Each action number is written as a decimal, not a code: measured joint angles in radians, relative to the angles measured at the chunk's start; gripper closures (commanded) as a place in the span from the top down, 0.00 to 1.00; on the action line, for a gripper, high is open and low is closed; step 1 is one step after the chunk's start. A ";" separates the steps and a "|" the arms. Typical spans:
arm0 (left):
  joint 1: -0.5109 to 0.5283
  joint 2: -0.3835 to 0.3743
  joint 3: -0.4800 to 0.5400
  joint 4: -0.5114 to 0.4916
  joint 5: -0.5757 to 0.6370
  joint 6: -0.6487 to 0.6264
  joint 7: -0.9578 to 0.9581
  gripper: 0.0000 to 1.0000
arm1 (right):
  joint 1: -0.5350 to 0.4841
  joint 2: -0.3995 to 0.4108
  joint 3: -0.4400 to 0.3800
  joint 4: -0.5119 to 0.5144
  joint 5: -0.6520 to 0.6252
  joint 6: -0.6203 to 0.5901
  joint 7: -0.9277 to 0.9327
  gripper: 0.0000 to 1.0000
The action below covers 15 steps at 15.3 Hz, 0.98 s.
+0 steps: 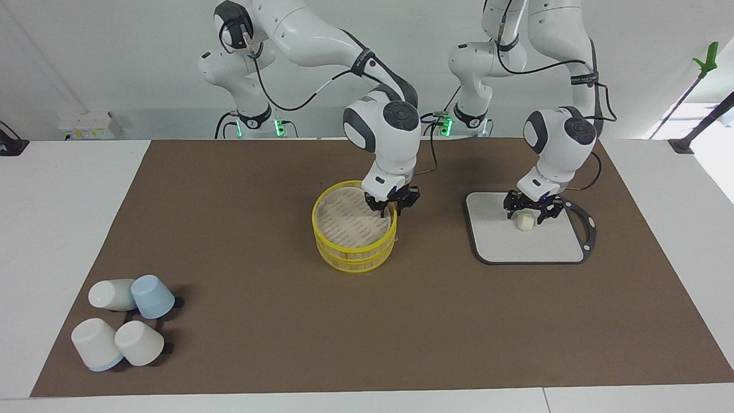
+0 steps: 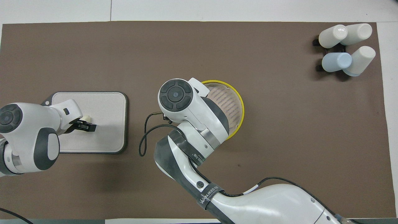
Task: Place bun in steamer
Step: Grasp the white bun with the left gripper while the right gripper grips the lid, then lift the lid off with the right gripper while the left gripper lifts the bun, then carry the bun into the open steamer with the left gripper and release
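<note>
The bun (image 1: 524, 222) lies on the grey board (image 1: 504, 246), toward the left arm's end of the table. My left gripper (image 1: 527, 214) is down over the bun, open, with a finger on each side of it. In the overhead view only a sliver of the bun (image 2: 87, 118) shows beside that gripper (image 2: 85, 125). The yellow-rimmed steamer (image 1: 350, 229) stands mid-table with its woven lid (image 1: 347, 221) on top. My right gripper (image 1: 393, 205) is low at the lid's rim, on the side toward the board, open with its fingers either side of the rim. From overhead the right arm hides it.
Several white and blue cups (image 1: 123, 321) lie clustered at the right arm's end, farthest from the robots; they also show in the overhead view (image 2: 345, 49). The board (image 2: 105, 105) has a handle loop at its outer end. A brown mat (image 1: 401, 332) covers the table.
</note>
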 measured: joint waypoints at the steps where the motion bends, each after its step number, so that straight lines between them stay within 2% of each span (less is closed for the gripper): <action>1: 0.000 0.000 0.000 0.000 0.000 0.000 0.001 0.23 | 0.000 0.000 0.001 0.004 0.003 0.000 0.000 0.00; 3: 0.000 0.000 0.000 0.000 0.000 0.000 0.004 0.23 | -0.007 0.000 0.002 0.025 0.004 -0.023 0.000 0.00; 5: 0.000 0.000 0.000 0.003 0.000 -0.006 0.005 0.23 | -0.063 -0.005 -0.005 0.067 0.001 -0.123 -0.037 0.00; 7: -0.001 0.000 -0.002 0.054 -0.003 -0.088 -0.006 0.23 | -0.155 -0.030 -0.006 0.128 0.005 -0.263 -0.183 0.00; 9: -0.018 0.003 -0.006 0.211 -0.022 -0.296 -0.098 0.23 | -0.259 -0.092 -0.009 0.162 0.007 -0.408 -0.389 0.00; 12: -0.145 0.057 -0.016 0.562 -0.062 -0.606 -0.416 0.22 | -0.422 -0.196 -0.015 0.164 -0.001 -0.613 -0.683 0.00; 14: -0.265 0.135 -0.024 0.745 -0.077 -0.672 -0.653 0.22 | -0.473 -0.225 -0.016 0.153 -0.054 -0.667 -0.786 0.00; 15: -0.332 0.172 -0.026 0.795 -0.079 -0.660 -0.759 0.22 | -0.474 -0.226 -0.015 0.145 -0.085 -0.672 -0.821 0.00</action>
